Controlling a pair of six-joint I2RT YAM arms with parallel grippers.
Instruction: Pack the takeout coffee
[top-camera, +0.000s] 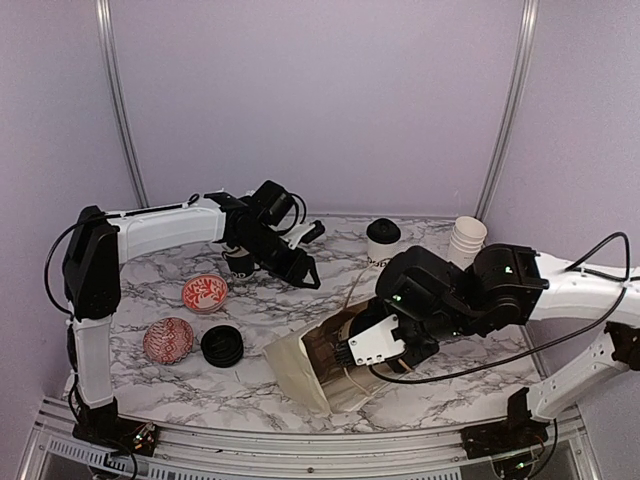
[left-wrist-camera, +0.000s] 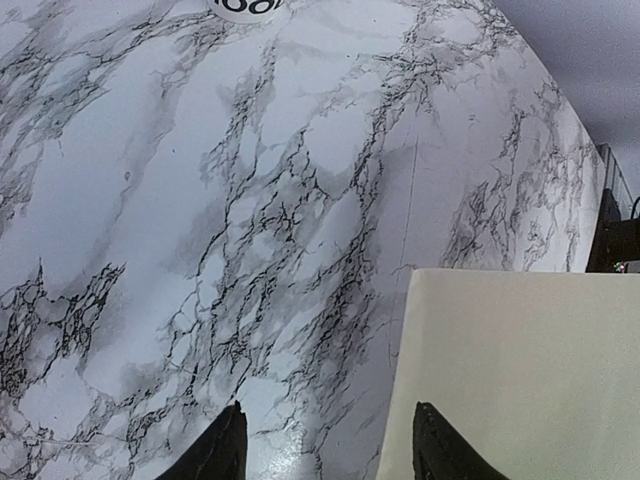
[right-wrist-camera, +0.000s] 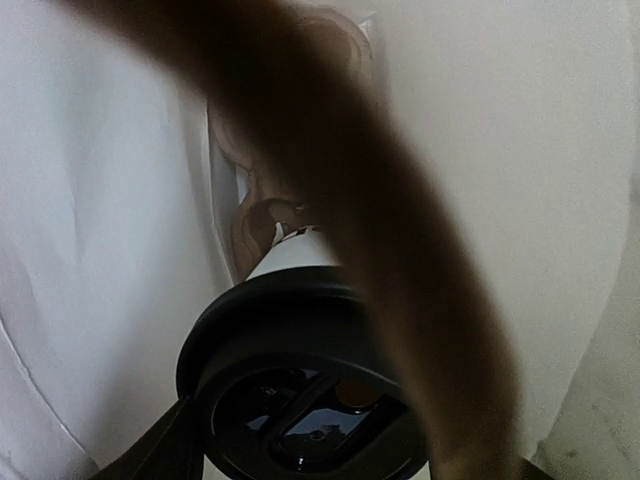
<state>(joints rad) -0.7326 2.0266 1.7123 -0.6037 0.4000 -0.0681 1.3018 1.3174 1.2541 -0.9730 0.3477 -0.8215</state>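
Right wrist view: right end effector (right-wrist-camera: 320, 452) grasping lidded coffee cup (right-wrist-camera: 300, 375) inside paper bag (right-wrist-camera: 90, 200), 6 o'clock on surface (top-camera: 460, 392). Seat cup deep, clear of handle (right-wrist-camera: 400, 250). Left end effector (left-wrist-camera: 325, 445) released, empty.

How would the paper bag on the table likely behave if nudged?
The paper bag looks thin and creased, so probably floppy and light. Standing upright on the smooth marbled table, it would likely slide. The cup inside may anchor it slightly.

Two bowls (top-camera: 205, 292), two coffees (top-camera: 382, 238), one bag (top-camera: 296, 366)
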